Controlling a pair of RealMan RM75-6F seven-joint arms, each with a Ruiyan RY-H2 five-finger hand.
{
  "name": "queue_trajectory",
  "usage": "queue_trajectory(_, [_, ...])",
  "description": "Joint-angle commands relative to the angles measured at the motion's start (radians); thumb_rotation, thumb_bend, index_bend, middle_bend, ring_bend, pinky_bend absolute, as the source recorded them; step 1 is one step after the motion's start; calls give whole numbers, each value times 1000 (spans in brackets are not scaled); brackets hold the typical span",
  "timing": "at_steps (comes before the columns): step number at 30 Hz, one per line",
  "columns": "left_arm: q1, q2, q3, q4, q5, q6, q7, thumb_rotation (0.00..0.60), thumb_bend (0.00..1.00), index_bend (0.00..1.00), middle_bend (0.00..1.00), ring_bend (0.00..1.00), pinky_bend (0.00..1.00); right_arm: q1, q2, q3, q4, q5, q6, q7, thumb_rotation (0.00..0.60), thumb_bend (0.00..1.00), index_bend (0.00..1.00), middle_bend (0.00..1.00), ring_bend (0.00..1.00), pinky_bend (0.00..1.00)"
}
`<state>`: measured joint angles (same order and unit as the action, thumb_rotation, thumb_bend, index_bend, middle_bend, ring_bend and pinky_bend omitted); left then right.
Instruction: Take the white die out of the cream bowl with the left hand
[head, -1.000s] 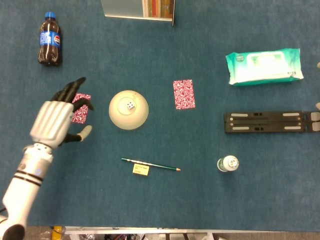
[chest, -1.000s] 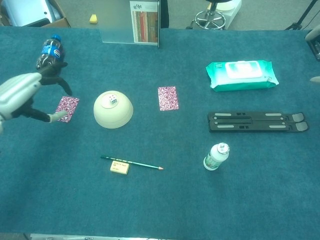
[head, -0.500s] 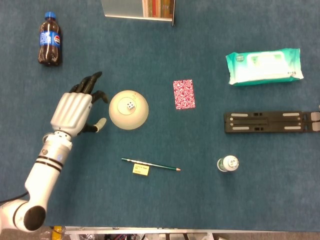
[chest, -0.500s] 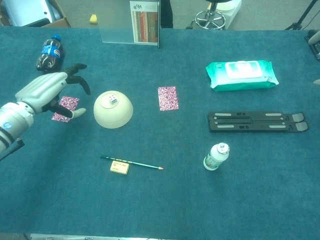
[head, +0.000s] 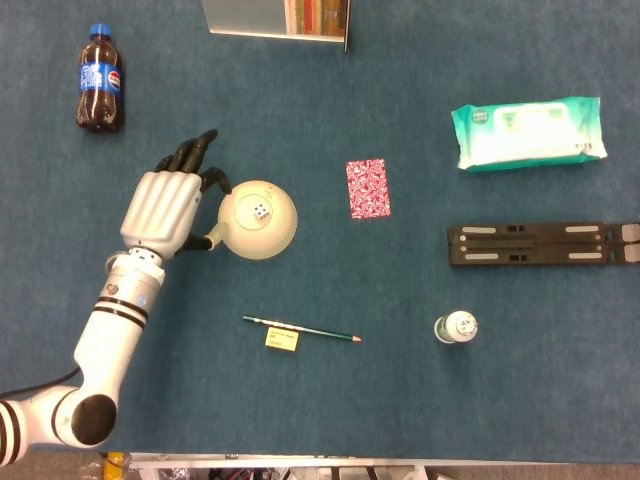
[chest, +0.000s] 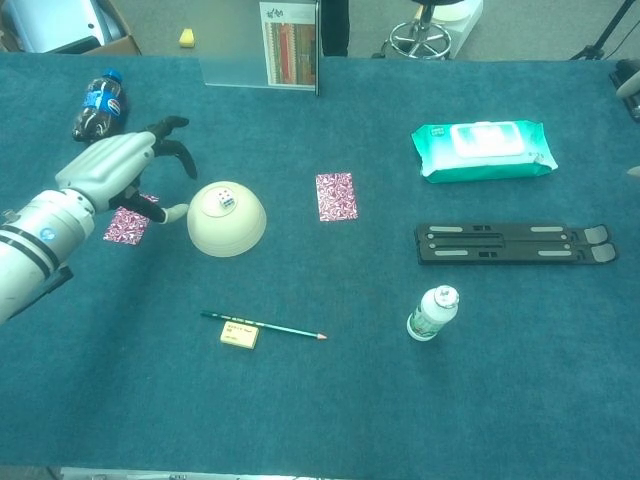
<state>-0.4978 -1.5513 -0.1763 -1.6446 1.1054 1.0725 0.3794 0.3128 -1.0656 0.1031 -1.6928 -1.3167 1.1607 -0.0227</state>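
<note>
White die (head: 260, 211) on upturned cream bowl (head: 272, 236); left robot hand (head: 167, 207) beside, fingers spread, empty, half-hiding a card (chest: 124, 226).

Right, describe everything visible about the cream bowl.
The cream bowl is round, plain and matte, probably plastic or ceramic. It stands upside down on the blue table cloth, left of centre, with the white die on top of it. The left hand is close at its left side, fingers spread; whether they touch it is unclear.
</note>
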Motion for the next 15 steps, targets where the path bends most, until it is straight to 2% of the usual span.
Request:
queue_trajectory(1, [-12, -4, -5, -18, -11, 11, 23, 600, 271, 397, 17, 46, 192, -1, -1, -1, 2, 0, -1, 2, 600, 0, 301, 291, 215, 250])
queue_trajectory(11, [-43, -46, -20, -64, -87, 66, 126, 599, 271, 398, 21, 46, 192, -5, -5, -6, 18, 0, -4, 20, 600, 0, 301, 291, 215, 251])
queue_trajectory(15, [-50, -75, -25, -64, -120, 99, 159, 544, 270, 407, 31, 46, 192, -10, -4, -8, 23, 2, -2, 27, 600, 0, 301, 291, 215, 251])
